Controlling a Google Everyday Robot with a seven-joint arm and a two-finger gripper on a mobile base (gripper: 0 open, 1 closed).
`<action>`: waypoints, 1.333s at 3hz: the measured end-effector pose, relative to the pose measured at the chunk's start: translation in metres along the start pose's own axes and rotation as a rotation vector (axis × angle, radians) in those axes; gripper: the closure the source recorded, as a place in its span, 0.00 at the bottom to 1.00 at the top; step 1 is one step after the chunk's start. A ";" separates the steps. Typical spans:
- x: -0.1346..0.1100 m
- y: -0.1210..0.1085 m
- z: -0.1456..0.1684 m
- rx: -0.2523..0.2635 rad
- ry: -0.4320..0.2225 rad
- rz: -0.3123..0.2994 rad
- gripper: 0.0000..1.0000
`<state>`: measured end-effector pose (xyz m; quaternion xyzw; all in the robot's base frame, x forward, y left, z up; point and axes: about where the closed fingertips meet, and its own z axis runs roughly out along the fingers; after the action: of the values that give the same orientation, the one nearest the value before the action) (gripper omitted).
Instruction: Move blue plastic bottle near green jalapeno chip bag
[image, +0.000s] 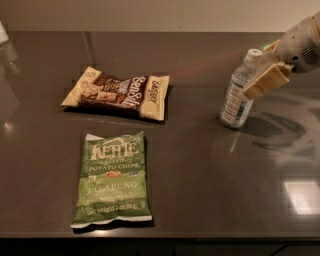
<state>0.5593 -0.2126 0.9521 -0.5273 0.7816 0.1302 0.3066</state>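
Note:
The blue plastic bottle stands upright on the dark table at the right, white cap on top. My gripper reaches in from the upper right edge. It is open, with its jaws around the bottle's upper part; the tan near finger lies across the bottle's shoulder and the far finger is mostly hidden behind it. The green jalapeno chip bag lies flat at the front left of the table, far to the left of the bottle.
A brown-and-cream snack bag lies flat behind the green bag. The dark tabletop has its front edge along the bottom of the view. A pale object shows at the far left edge.

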 end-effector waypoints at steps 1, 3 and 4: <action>-0.003 0.004 0.001 -0.013 -0.021 -0.007 0.61; -0.025 0.023 0.000 -0.078 -0.077 -0.030 1.00; -0.048 0.046 -0.002 -0.142 -0.118 -0.046 1.00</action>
<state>0.5289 -0.1591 0.9778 -0.5571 0.7385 0.2090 0.3171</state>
